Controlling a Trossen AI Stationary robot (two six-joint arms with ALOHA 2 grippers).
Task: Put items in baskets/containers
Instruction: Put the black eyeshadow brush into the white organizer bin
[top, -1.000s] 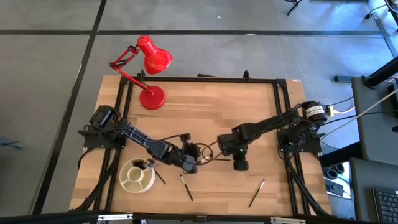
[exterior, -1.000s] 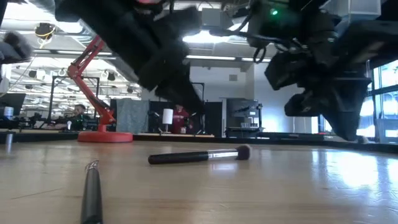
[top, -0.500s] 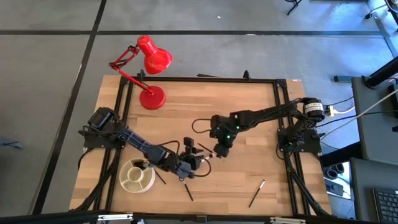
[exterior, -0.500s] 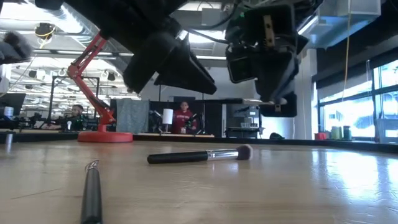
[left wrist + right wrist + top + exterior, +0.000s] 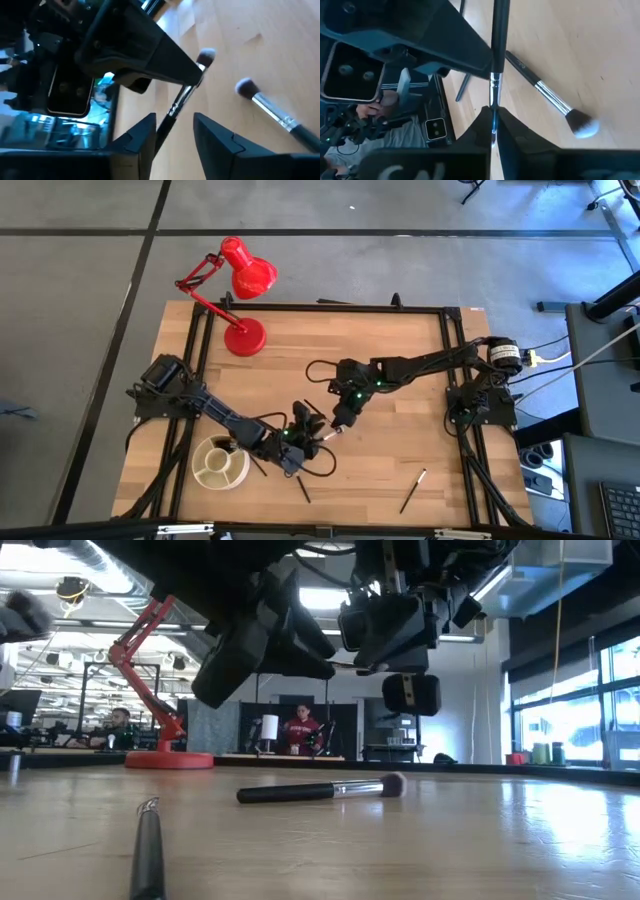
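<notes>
A thin makeup brush (image 5: 179, 102) with a dark handle and silver ferrule is up in the air between my two grippers, above the middle of the table (image 5: 322, 436). My right gripper (image 5: 493, 122) is shut on it. My left gripper (image 5: 174, 137) is open, and the brush handle passes between its fingers, close to one of them; whether it touches, I cannot tell. The cream-white divided dish (image 5: 220, 464) sits near the table's near-left corner, left of both grippers. Another brush (image 5: 545, 96) lies flat on the wood under the grippers. My right gripper pinches the brush between its two fingers at the ferrule end (image 5: 493, 102). The pale bristle tip (image 5: 206, 54) sticks out past its fingers. The handle (image 5: 498, 30) runs on from the fingers toward my left gripper. The brush is lifted clear of the table.
Loose brushes lie near the table's near edge (image 5: 300, 486), (image 5: 412, 491) and beside the dish (image 5: 258, 466). In the low view one brush (image 5: 318, 790) lies across the middle and another (image 5: 148, 852) lies close by. A red desk lamp's base (image 5: 245, 337) stands at the far left.
My right gripper has travelled from right of centre toward the table's left and slightly far, up to my left gripper, turning as it went. The brush it carries now reaches between my left gripper's open fingers. My left gripper has shifted only slightly.
</notes>
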